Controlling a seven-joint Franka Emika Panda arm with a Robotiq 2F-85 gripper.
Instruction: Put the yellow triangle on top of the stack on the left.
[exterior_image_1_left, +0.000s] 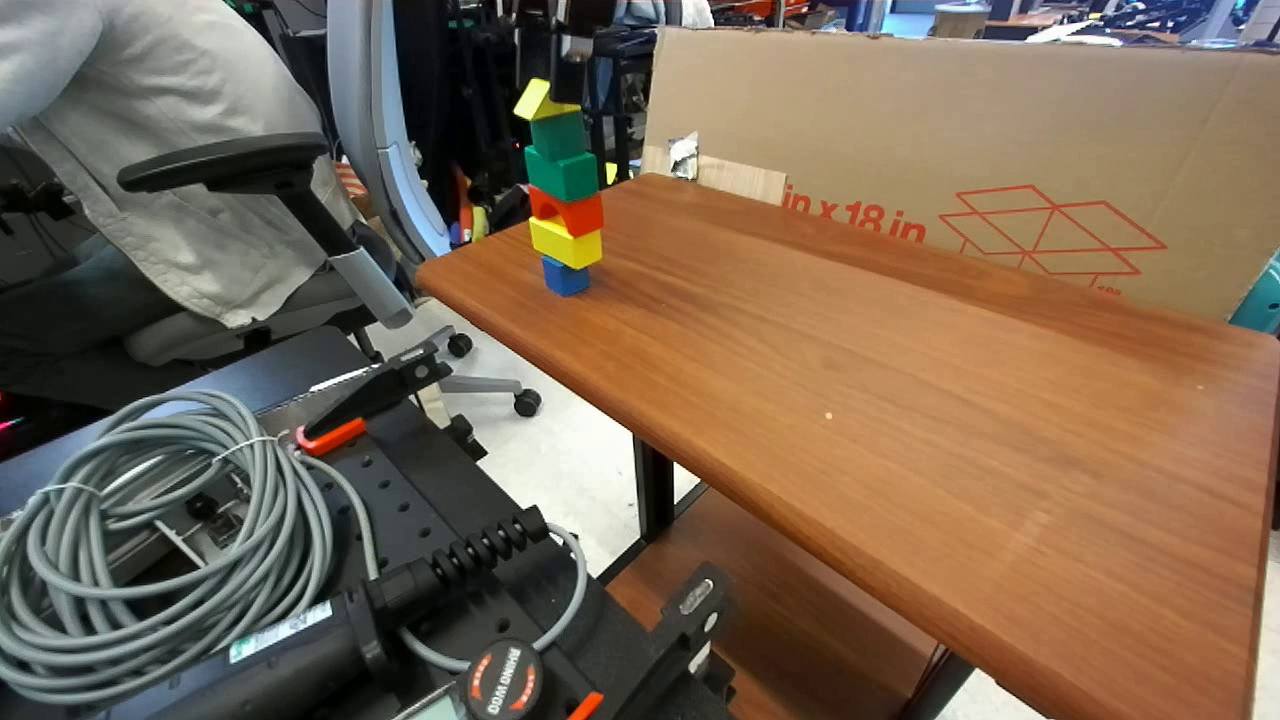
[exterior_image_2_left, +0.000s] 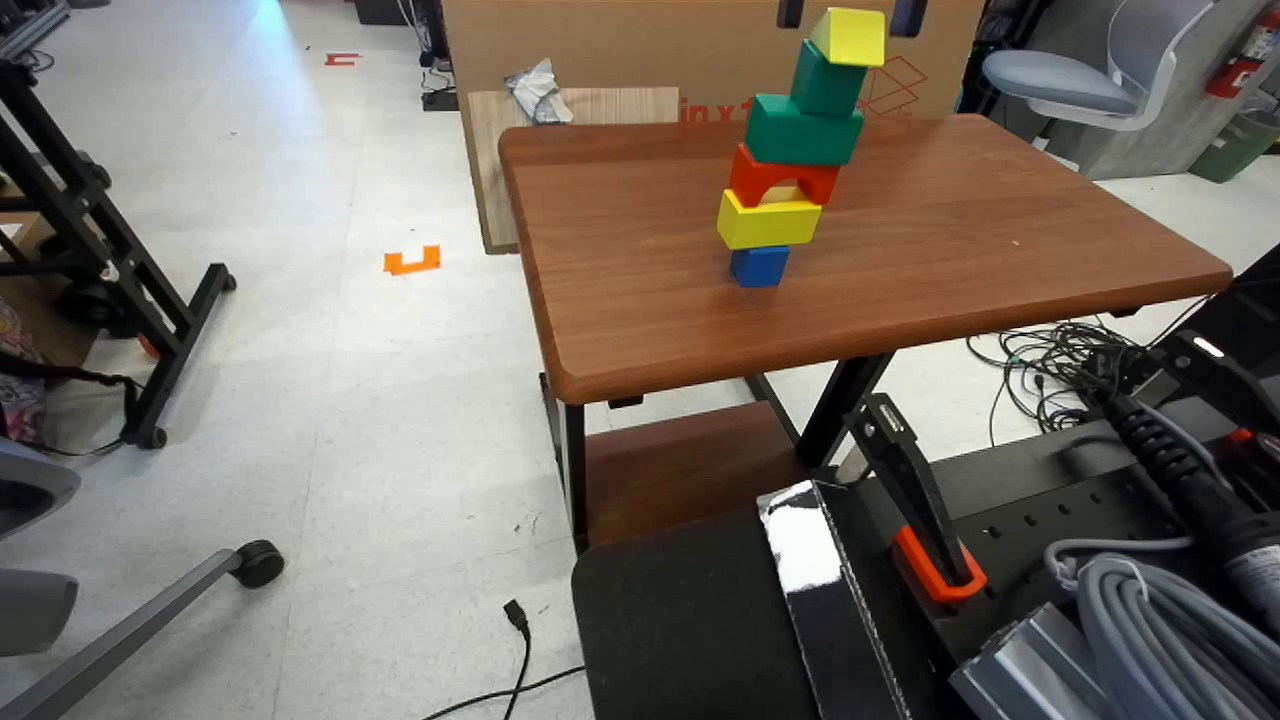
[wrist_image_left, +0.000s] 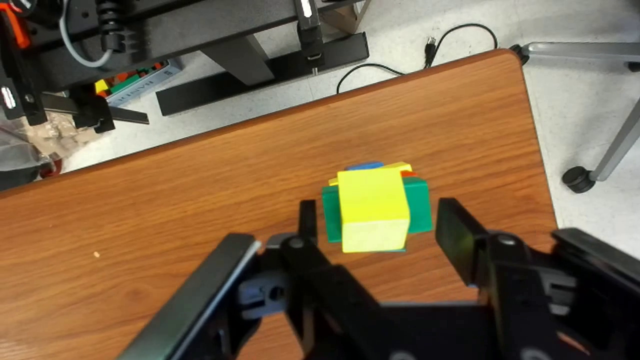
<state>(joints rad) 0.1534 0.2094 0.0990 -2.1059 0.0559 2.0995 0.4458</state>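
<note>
The yellow triangle sits on top of the stack. Below it are two green blocks, a red arch, a yellow block and a blue block at the bottom. The upper blocks are offset from the lower ones. My gripper is open in the wrist view, one finger on each side of the triangle with a gap on both sides. In an exterior view both fingertips show apart from the triangle, near its top. In an exterior view a finger partly hides the triangle.
The stack stands on a brown wooden table near one end. A large cardboard sheet stands behind the table. A black cart with clamps and a coiled grey cable is beside it. A person sits in a chair nearby.
</note>
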